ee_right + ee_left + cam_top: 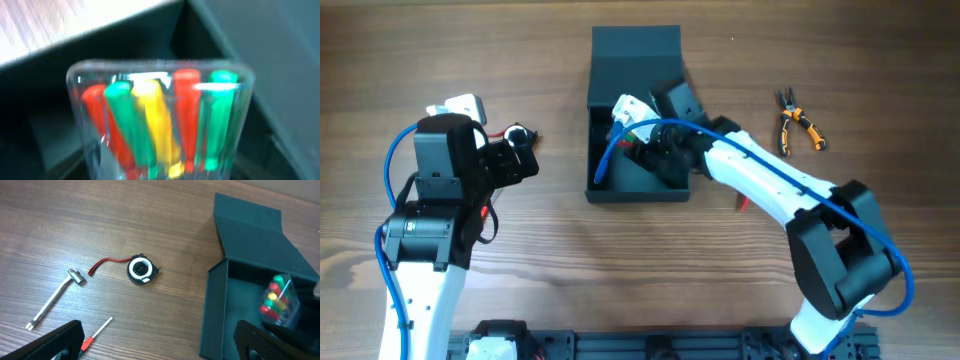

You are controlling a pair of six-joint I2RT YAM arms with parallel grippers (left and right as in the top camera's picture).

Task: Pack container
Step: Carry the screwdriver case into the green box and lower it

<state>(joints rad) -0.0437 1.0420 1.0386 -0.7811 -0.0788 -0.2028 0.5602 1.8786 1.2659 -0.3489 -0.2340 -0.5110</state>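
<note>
overhead shows right end effector [640, 140] holding clear case [160, 125] inside container [638, 191].

**No legible writing in any view**

No word, brand or number can be made out. The tape measure [140, 269], at 9 o'clock from the container [214, 315], has a pale round face label, too small to read
</note>
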